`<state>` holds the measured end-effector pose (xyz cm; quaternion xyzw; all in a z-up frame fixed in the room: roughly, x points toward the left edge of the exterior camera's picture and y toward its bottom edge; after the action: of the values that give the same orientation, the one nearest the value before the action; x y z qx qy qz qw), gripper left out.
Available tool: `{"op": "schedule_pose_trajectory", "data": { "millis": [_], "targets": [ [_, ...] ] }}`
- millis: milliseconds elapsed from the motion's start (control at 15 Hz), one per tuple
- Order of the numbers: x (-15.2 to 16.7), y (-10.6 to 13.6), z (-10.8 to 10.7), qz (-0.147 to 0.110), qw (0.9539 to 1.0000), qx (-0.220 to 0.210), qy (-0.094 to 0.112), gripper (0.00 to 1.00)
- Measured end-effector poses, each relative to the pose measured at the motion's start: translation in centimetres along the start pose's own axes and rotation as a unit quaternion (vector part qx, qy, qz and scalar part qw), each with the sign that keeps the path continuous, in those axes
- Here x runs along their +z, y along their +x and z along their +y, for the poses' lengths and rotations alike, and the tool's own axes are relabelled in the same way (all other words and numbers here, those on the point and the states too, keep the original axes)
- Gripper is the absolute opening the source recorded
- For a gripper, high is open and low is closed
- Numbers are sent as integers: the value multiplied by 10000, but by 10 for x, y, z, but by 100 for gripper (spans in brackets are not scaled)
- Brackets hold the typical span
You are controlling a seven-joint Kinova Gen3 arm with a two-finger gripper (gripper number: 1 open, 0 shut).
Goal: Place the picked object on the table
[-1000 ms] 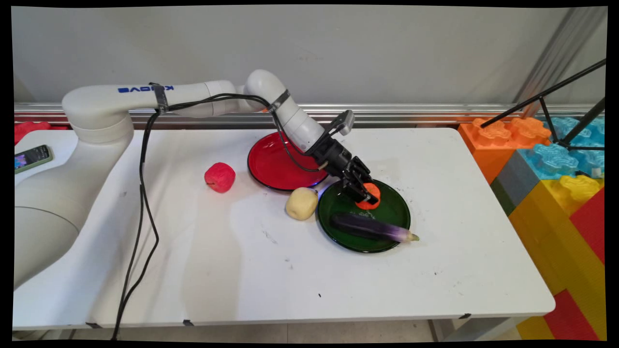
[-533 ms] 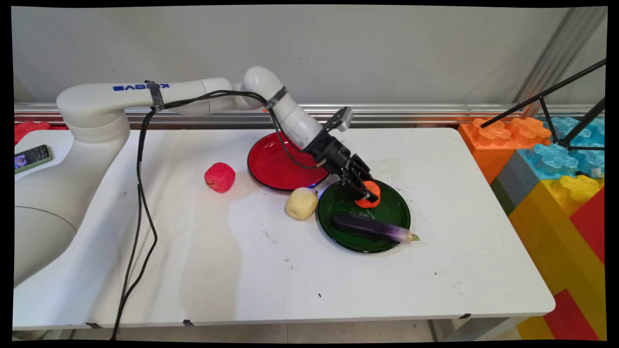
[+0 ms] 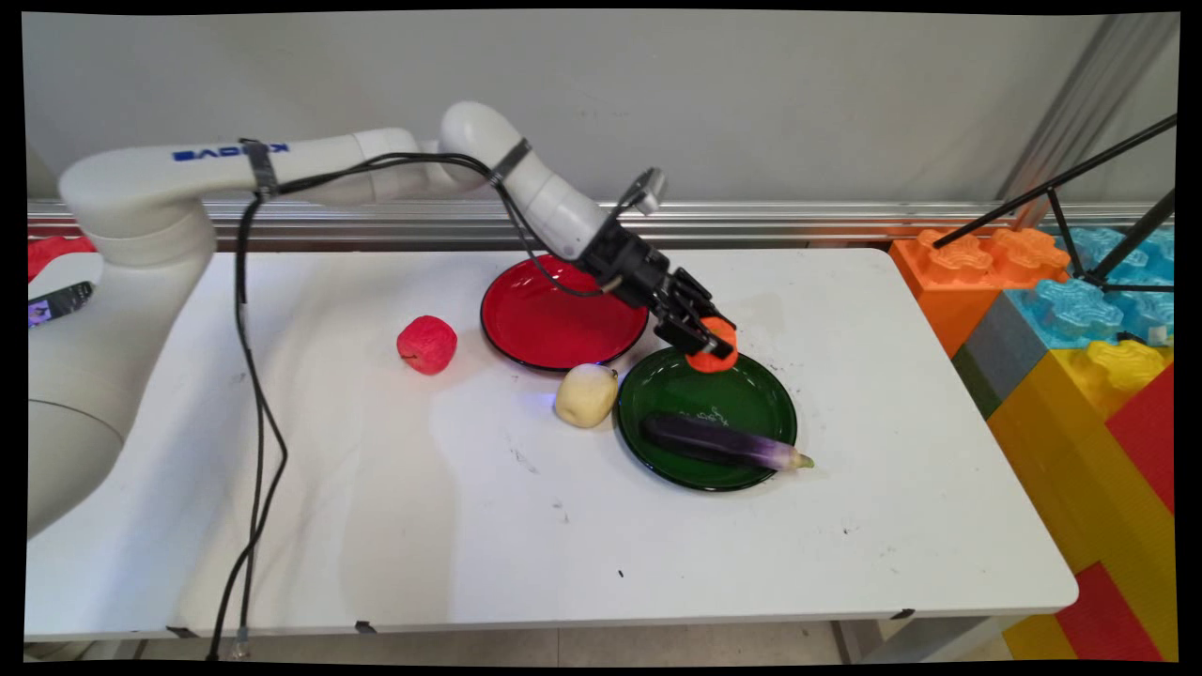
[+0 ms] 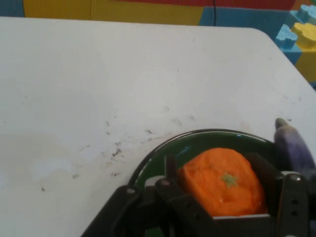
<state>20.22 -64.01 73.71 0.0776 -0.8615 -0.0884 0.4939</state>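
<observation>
The black gripper is clamped on an orange fruit, one finger pressed to each side, and holds it in the air above the far rim of the green plate. In the hand view the same gripper frames the orange fruit, whose small green stem mark faces the camera, with the green plate below it.

The white table carries everything else, its surface speckled with dark marks beside the green plate. A red plate sits toward the table's far side, just beside the green plate and partly behind the arm. On the green plate lies a purple eggplant, stretched across the near half with its pale tip reaching past the right rim; the hand view catches that eggplant at the right edge. A yellow potato-like fruit rests on the table against the green plate's left rim, near the red plate. A red apple stands alone left of the red plate.
</observation>
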Motion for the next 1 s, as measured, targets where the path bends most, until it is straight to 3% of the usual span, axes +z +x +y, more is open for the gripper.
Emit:
{"op": "schedule_pose_trajectory", "data": {
  "millis": [533,1000],
  "targets": [
    [-66,-15,47,263,9993,-132,230,0],
    [-129,-52,97,413,9987,95,296,0]
  ]
}}
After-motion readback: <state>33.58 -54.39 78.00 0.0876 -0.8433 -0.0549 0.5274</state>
